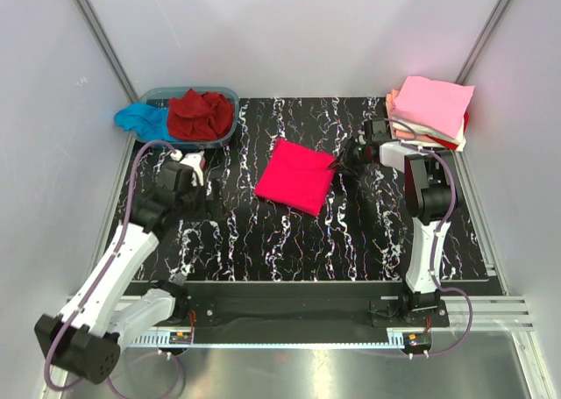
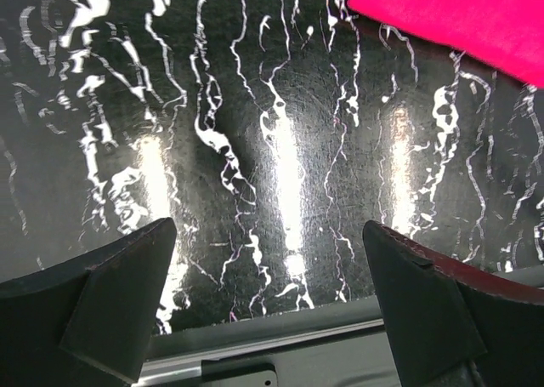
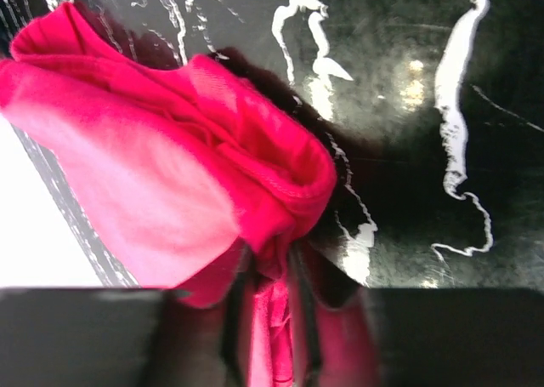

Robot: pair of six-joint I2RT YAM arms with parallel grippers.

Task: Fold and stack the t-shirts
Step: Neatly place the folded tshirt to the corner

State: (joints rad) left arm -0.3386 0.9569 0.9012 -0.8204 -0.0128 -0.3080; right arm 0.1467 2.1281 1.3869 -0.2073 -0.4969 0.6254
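A bright pinkish-red t-shirt [image 1: 295, 176], folded into a square, lies in the middle of the black marbled table. My right gripper [image 1: 338, 160] is at its right corner, shut on a bunch of its cloth. In the right wrist view the red fabric [image 3: 170, 166] is pinched between the two fingers of that gripper [image 3: 272, 264] and puckers up in front of them. My left gripper [image 1: 204, 165] hovers to the left of the tee, open and holding nothing. In the left wrist view this gripper [image 2: 268, 234] shows only bare table between its fingers, with the tee's edge [image 2: 459, 13] at the top right.
A stack of folded t-shirts [image 1: 431, 110], pale pink on top, sits at the back right corner. At the back left is a clear blue-tinted tub [image 1: 166, 94] holding a crumpled dark red tee [image 1: 202, 114], with a turquoise tee [image 1: 140, 118] hanging over its left side. Grey walls enclose the table.
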